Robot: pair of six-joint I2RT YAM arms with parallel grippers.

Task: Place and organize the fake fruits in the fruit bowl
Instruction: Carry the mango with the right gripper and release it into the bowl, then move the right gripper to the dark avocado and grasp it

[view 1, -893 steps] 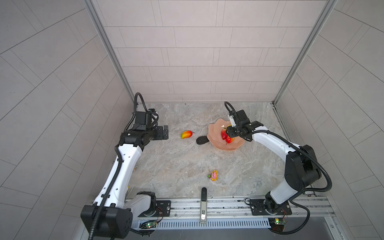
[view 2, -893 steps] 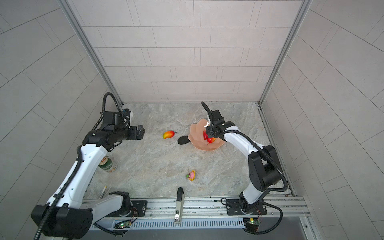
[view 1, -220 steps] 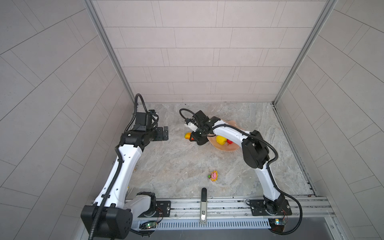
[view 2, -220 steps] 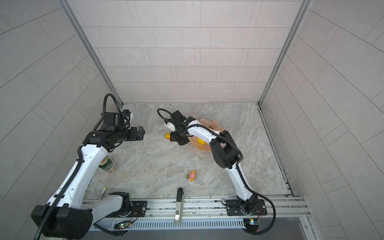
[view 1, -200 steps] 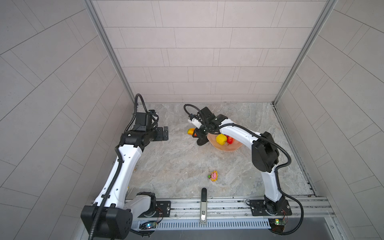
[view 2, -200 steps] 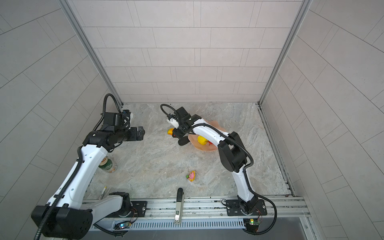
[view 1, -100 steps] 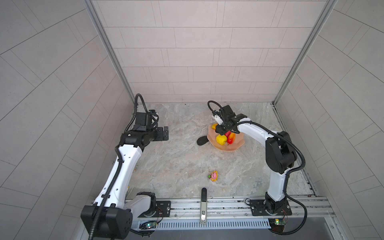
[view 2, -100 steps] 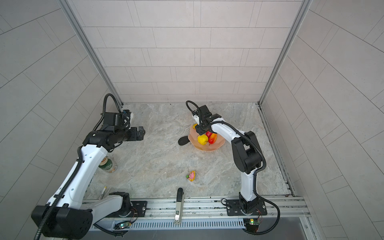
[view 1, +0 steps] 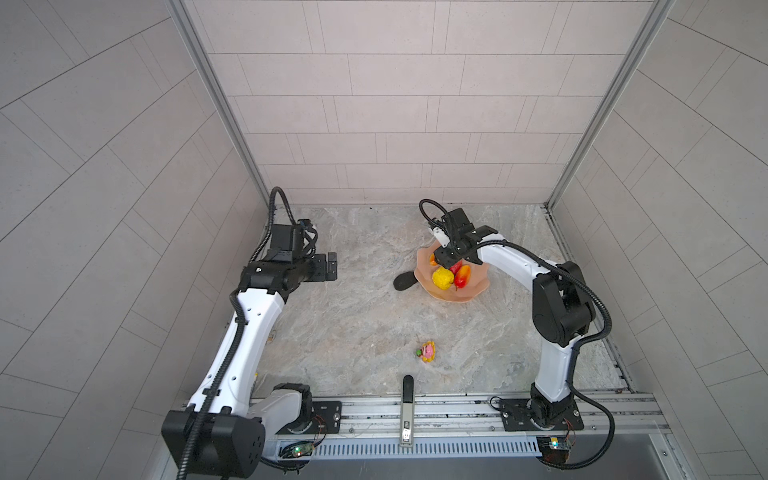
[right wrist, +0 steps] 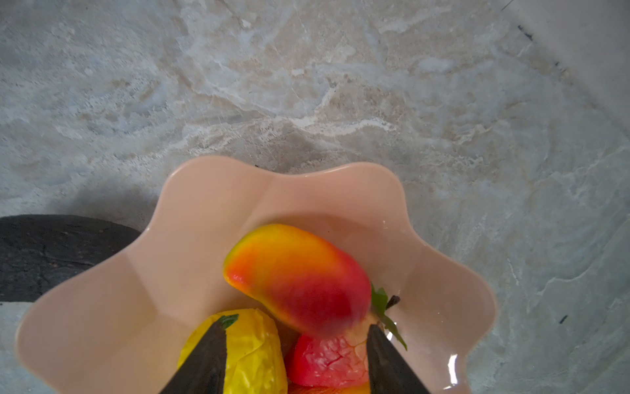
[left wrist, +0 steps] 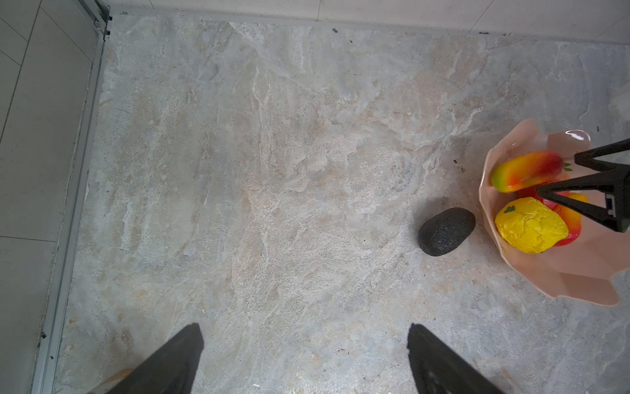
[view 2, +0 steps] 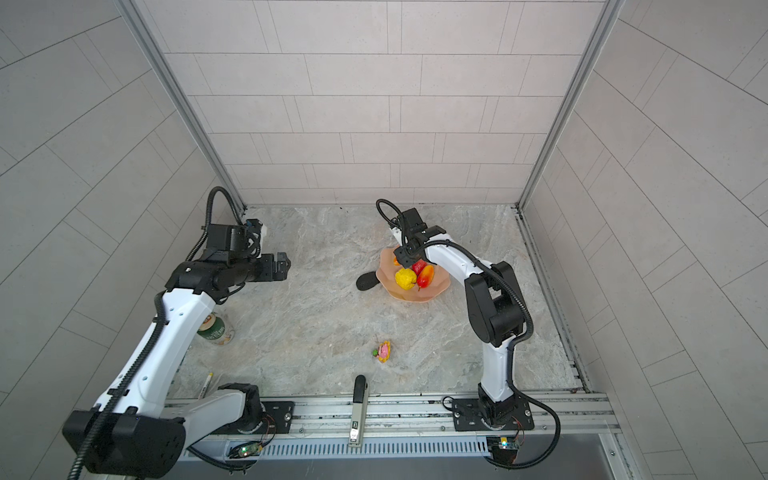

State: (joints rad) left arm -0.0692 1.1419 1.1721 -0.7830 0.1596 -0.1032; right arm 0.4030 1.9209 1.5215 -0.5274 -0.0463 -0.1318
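Marbled stone tabletop [view 1: 353, 324], grey tiled walls [view 1: 415, 124] on three sides. Your right gripper [right wrist: 295, 327] hangs over the fruit bowl [view 1: 473, 291], mid-frame in both top views, jaws parted, gripping nothing; mango [right wrist: 296, 273] lies loose inside. Lift straight up clear of the rim, then take the black oval [view 1: 404, 281] just beside the bowl's left edge. Left gripper [left wrist: 303, 329] wide, empty.
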